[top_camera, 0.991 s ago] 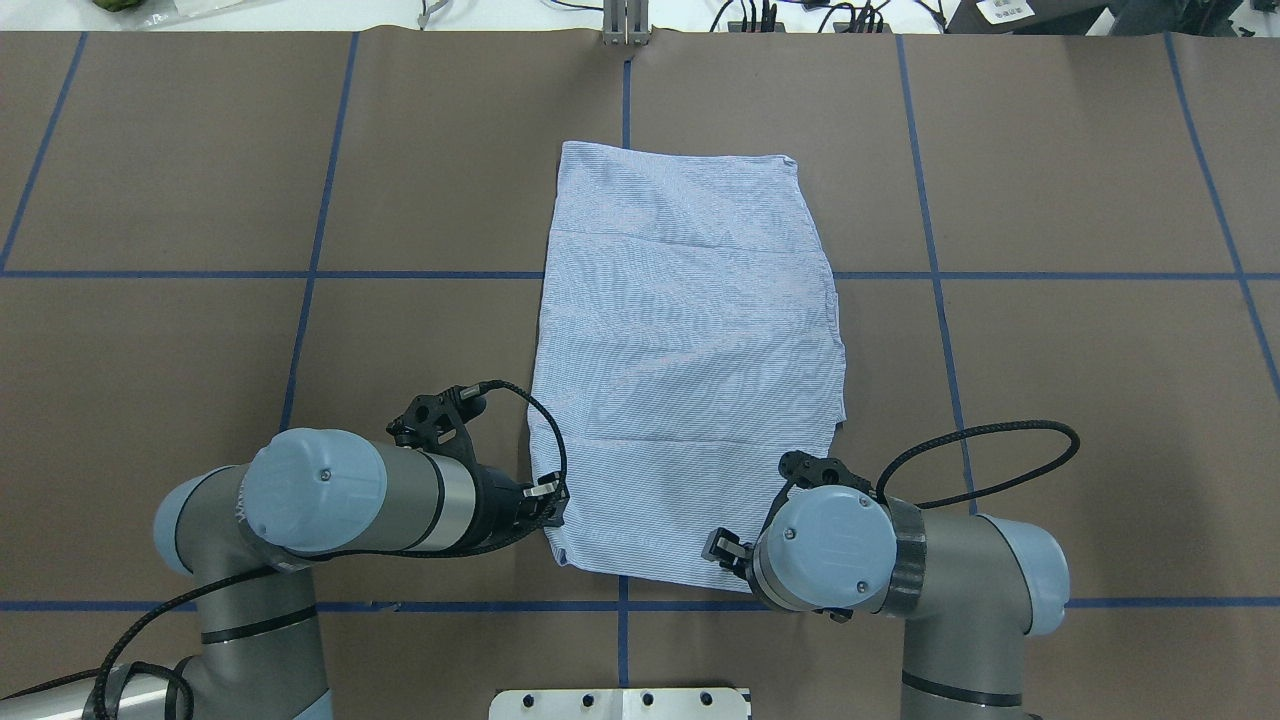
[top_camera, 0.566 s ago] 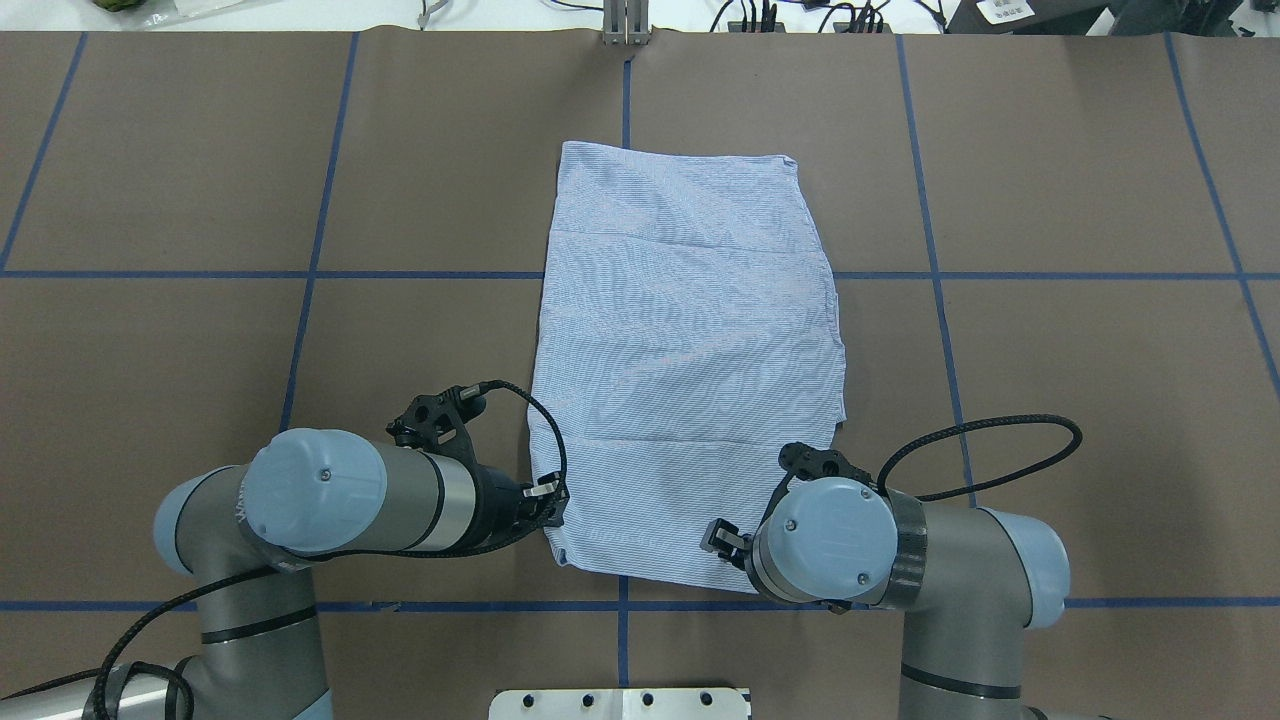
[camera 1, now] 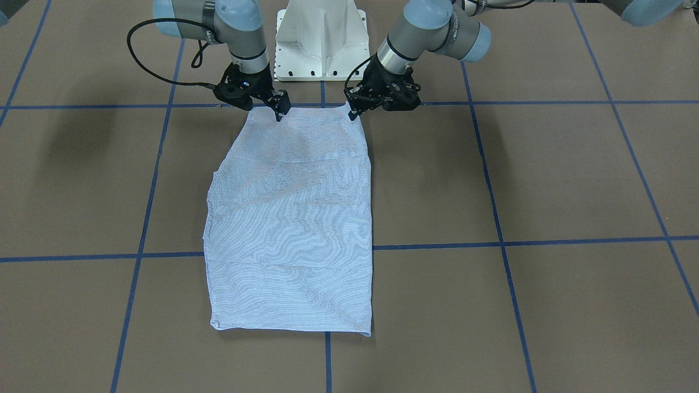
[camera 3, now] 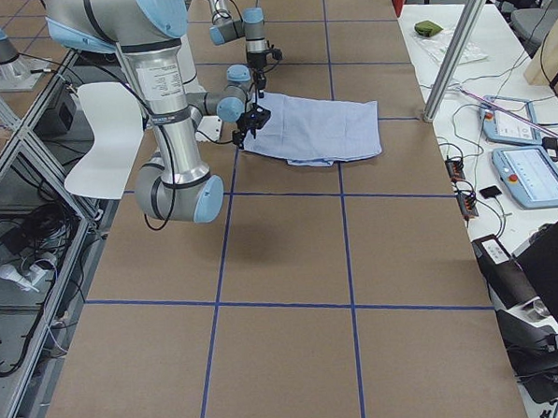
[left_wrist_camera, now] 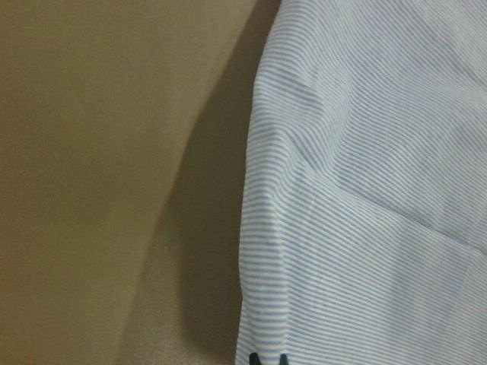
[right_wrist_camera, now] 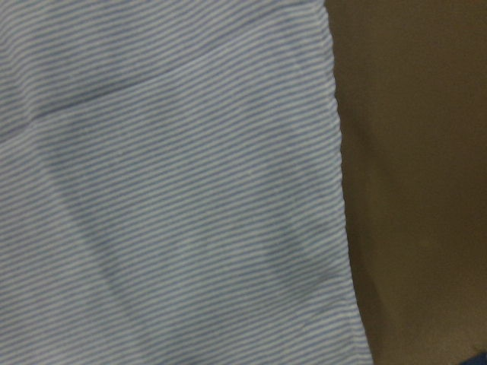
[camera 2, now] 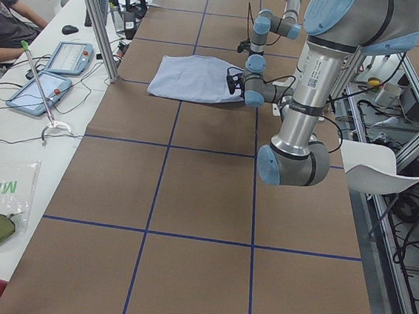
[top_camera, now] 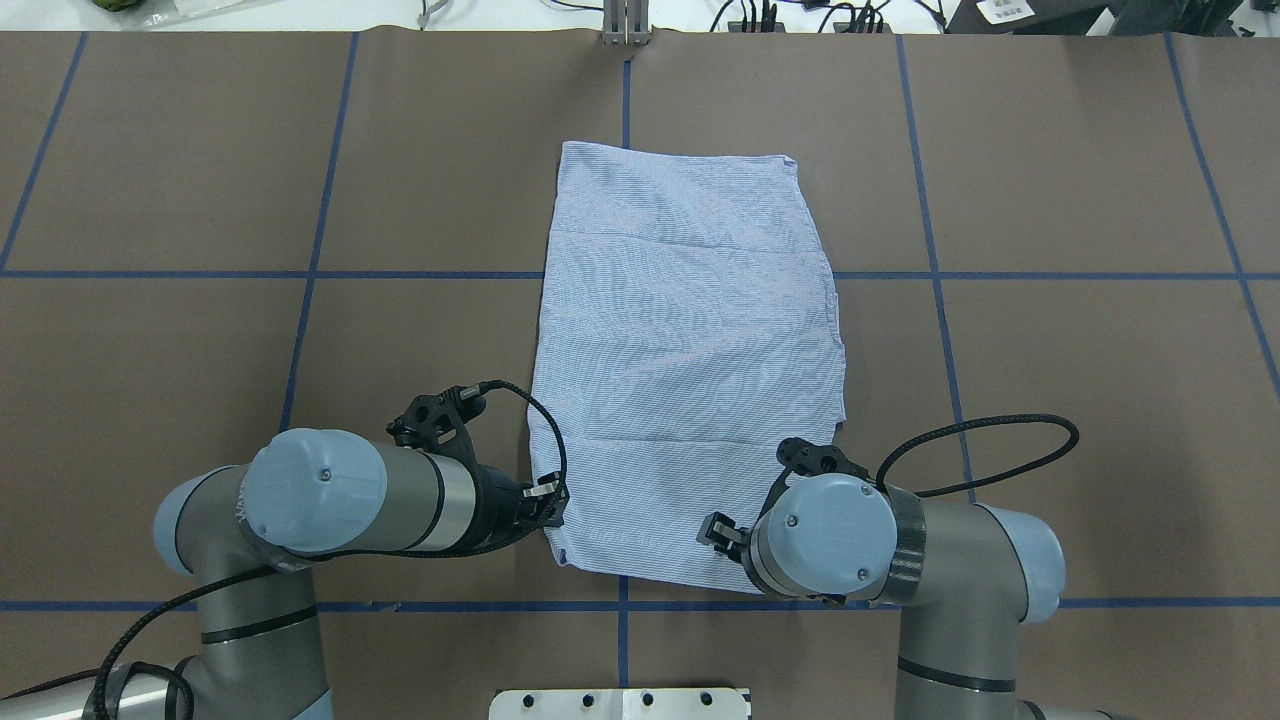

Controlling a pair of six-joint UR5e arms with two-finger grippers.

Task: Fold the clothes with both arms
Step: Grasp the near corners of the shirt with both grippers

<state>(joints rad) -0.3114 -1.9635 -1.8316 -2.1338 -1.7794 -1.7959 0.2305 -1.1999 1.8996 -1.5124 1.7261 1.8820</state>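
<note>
Brown paper gridded with blue tape (top_camera: 320, 275) over a long surface (top_camera: 200, 150), with a white side bench (camera 2: 3, 144), touch panels (camera 2: 72, 57) and a seated person (camera 2: 4, 18) along one edge. Light blue striped shirt (top_camera: 690, 350), folded to a long panel, flat at mid-surface, its near end just short of the white pedestal (camera 1: 322, 33). Left hand (top_camera: 552, 505) narrow, fingertips (left_wrist_camera: 256, 357) pinched on one near corner; right hand (camera 1: 279, 113) low at the other corner, wide open.
</note>
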